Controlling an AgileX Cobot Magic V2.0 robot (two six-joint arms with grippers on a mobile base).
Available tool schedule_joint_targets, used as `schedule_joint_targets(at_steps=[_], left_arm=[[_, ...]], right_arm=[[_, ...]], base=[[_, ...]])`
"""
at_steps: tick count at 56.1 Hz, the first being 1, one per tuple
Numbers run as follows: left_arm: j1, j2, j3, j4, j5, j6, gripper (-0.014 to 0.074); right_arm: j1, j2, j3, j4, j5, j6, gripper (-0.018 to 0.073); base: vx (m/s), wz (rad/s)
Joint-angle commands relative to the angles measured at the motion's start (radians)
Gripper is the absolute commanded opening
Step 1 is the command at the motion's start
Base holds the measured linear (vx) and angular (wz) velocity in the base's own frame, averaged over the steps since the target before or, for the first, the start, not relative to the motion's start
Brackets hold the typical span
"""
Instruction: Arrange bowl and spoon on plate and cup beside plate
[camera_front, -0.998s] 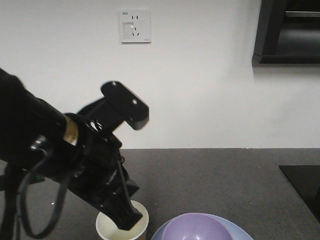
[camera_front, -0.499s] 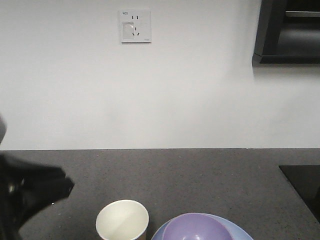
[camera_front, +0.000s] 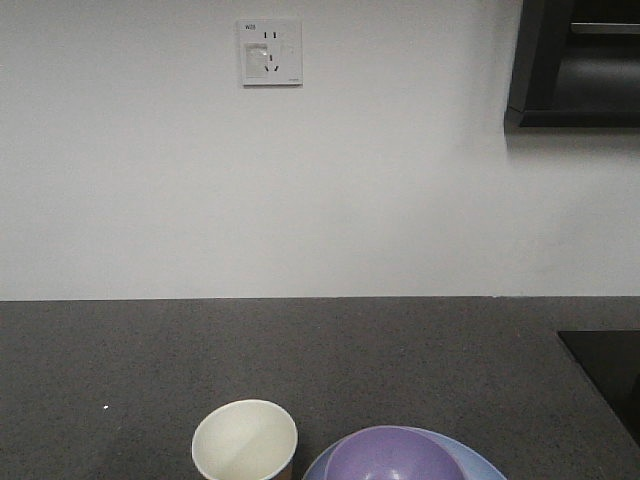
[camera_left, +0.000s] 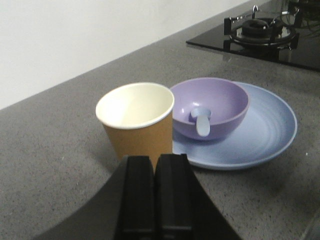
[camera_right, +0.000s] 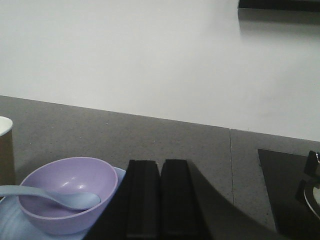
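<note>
The lavender bowl (camera_left: 210, 107) sits on the pale blue plate (camera_left: 265, 135), with the pale spoon (camera_left: 201, 120) lying inside it. The cup (camera_left: 136, 120), cream inside and brown outside, stands upright on the counter, touching the plate's left rim. My left gripper (camera_left: 155, 161) is shut and empty, just in front of the cup. From the right wrist I see the bowl (camera_right: 70, 192), spoon (camera_right: 65, 198), plate (camera_right: 12, 227) and the cup's edge (camera_right: 5, 150); my right gripper (camera_right: 160, 165) is shut and empty, right of the bowl. The front view shows the cup (camera_front: 245, 441), bowl (camera_front: 395, 455) and plate (camera_front: 480, 462) only.
A black gas hob (camera_left: 262, 32) lies at the counter's right end, its corner (camera_front: 605, 370) showing in the front view. A white wall with a socket (camera_front: 270, 52) backs the dark grey counter (camera_front: 400, 350). A dark cabinet (camera_front: 575, 60) hangs top right.
The left arm, which reached over the cup a second ago, has drawn back to the left and out of the front view. The cup stands alone on the counter.
</note>
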Motion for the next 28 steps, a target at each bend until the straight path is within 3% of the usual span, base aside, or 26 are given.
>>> schedule_joint_targets(at_steps=[1,28], left_arm=[[0.002,-0.001,-0.016,0.002,-0.072,-0.011,-0.0003],[0.004,-0.018,-0.003,0.002,-0.066,0.001,-0.0003]], right_arm=[[-0.001,0.012,-0.030,-0.004,-0.087,-0.011,-0.0008],[-0.001,0.012,-0.030,-0.004,-0.087,-0.011,-0.0008]], base=[[0.00,0.00],[0.00,0.00]])
